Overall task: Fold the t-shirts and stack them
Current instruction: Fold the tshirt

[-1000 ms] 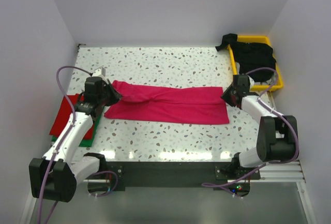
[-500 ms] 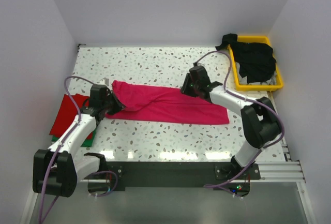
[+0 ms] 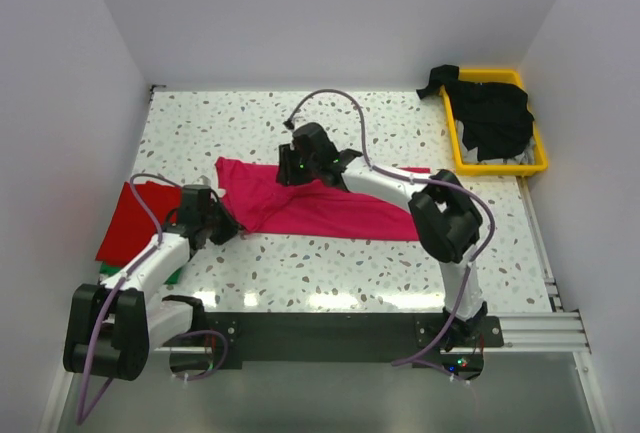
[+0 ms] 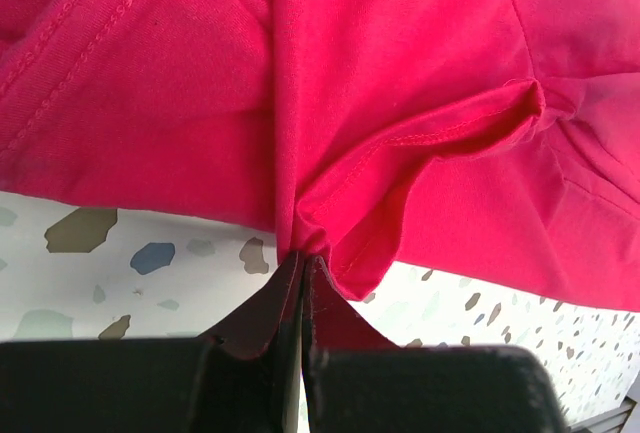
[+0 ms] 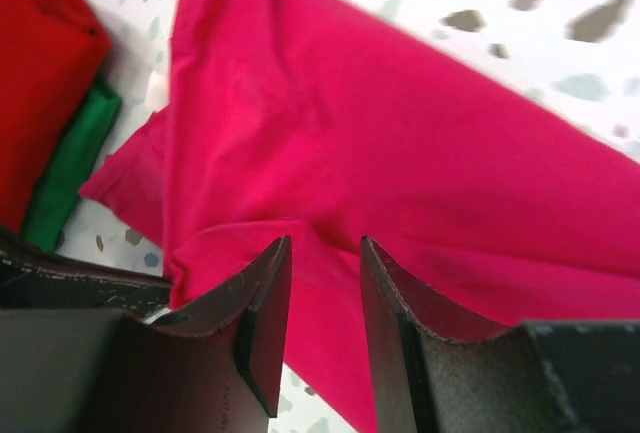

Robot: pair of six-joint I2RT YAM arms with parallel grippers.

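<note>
One magenta shirt: left claw pinches its edge, right claw spread above.

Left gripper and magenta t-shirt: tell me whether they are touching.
Touching. The left wrist view shows the left gripper shut, pinching a bunched hem of the magenta t-shirt.

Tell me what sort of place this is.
Probably a robot lab test cell: white walls box in a speckled table, two arms bolted to its near rail, and a yellow tray holds black shirts.
</note>
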